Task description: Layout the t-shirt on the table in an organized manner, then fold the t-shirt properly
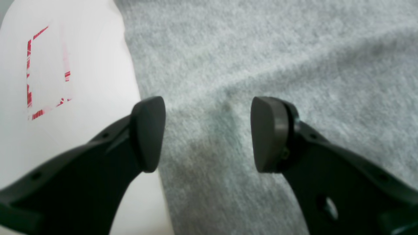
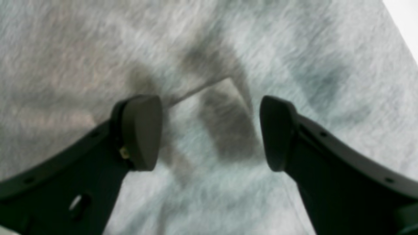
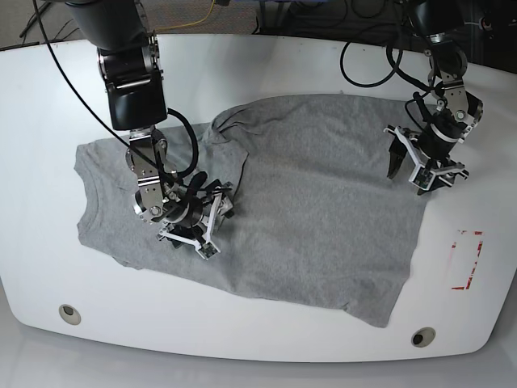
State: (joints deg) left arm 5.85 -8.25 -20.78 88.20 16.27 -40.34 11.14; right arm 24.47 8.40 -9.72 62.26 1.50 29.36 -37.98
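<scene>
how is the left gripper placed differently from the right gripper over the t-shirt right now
The left gripper sits at the edge of the t-shirt, one finger over the white table; the right gripper sits well inside the fabric. Under the left gripper the cloth looks smooth; under the right gripper it shows a seam or fold line. Near the left gripper lies the red outline mark; none near the right. Both are open and holding nothing.

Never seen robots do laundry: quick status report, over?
Left gripper and right gripper open, empty, over fabric. T-shirt spread on table, wrinkled, unfolded. Nothing in the way.
</scene>
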